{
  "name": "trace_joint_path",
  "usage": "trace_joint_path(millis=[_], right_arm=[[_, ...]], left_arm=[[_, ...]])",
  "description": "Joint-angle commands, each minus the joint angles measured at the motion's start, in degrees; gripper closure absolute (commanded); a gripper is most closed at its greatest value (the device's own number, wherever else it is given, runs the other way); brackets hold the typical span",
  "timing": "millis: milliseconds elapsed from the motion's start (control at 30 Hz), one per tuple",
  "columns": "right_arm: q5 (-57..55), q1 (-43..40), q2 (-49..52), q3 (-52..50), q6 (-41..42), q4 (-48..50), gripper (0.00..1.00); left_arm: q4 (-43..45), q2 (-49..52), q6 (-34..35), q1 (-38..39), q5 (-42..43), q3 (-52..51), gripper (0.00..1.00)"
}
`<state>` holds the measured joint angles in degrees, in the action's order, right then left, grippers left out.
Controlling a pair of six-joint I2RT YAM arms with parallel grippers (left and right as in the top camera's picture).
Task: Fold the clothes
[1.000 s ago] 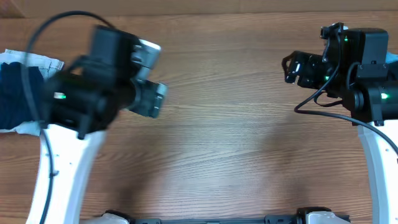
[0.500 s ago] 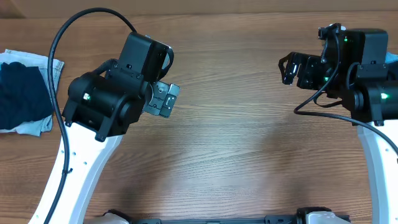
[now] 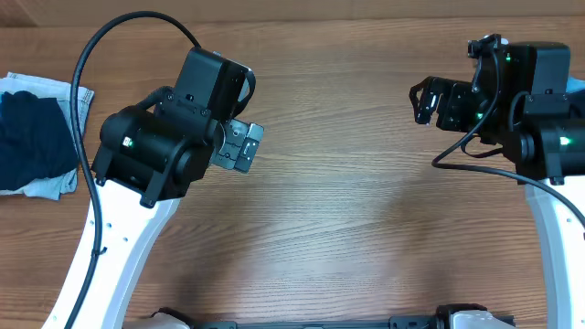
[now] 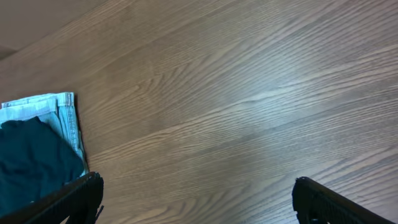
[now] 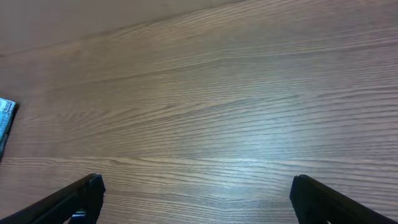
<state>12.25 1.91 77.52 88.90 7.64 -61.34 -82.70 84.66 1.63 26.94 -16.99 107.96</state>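
At the middle of the wooden surface, the left claw hung wide, its 2 dark fingertips at the bottom corners of the left wrist view with nothing but bare wood grain between them. It held nothing and touched no cloth. Just beyond its left fingertip lay the clothes: a dark navy garment bunched on top of a pale blue denim piece, whose stitched hem showed along the near side.

From overhead, the left claw pointed toward the centre of the surface, well apart from the pile. The navy garment sat at the far left edge, crumpled rather than flat, with the pale blue denim piece sticking out above and below it. A black cable looped up over the left arm.

The right claw was wide as well, empty, over bare wood. From overhead it sat at the right side, aimed left, far from the pile. A sliver of pale cloth showed at the left edge of the right wrist view.
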Motion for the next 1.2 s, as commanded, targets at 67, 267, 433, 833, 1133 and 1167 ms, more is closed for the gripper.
trace_joint_path(millis=[67,267,433,833,1133,1167], right_arm=[[-1.7,-0.2,-0.2,1.0,-0.4,0.1,0.0],[-3.7,-0.2,-2.3,0.9,-0.4,0.4,0.0],[-5.7,-0.2,-9.9,-4.1,-0.5,8.5,0.0],[-11.8,-0.2,-42.3,-50.9,-0.6,36.3,0.0],[-11.1,-0.2,-69.1,-74.9,-0.4,40.5,0.0],[-11.1,-0.2,-71.1,-76.2,-0.3,40.2,0.0]], left_arm=[[0.2,0.3,1.4,0.3,-1.0,-0.4,0.0],[0.2,0.3,1.4,0.3,-1.0,-0.3,0.0],[0.2,0.3,1.4,0.3,-1.0,-0.4,0.0],[0.3,0.3,1.4,0.3,-1.0,-0.3,0.0],[0.2,0.3,1.4,0.3,-1.0,-0.3,0.0],[0.2,0.3,1.4,0.3,-1.0,-0.3,0.0]])
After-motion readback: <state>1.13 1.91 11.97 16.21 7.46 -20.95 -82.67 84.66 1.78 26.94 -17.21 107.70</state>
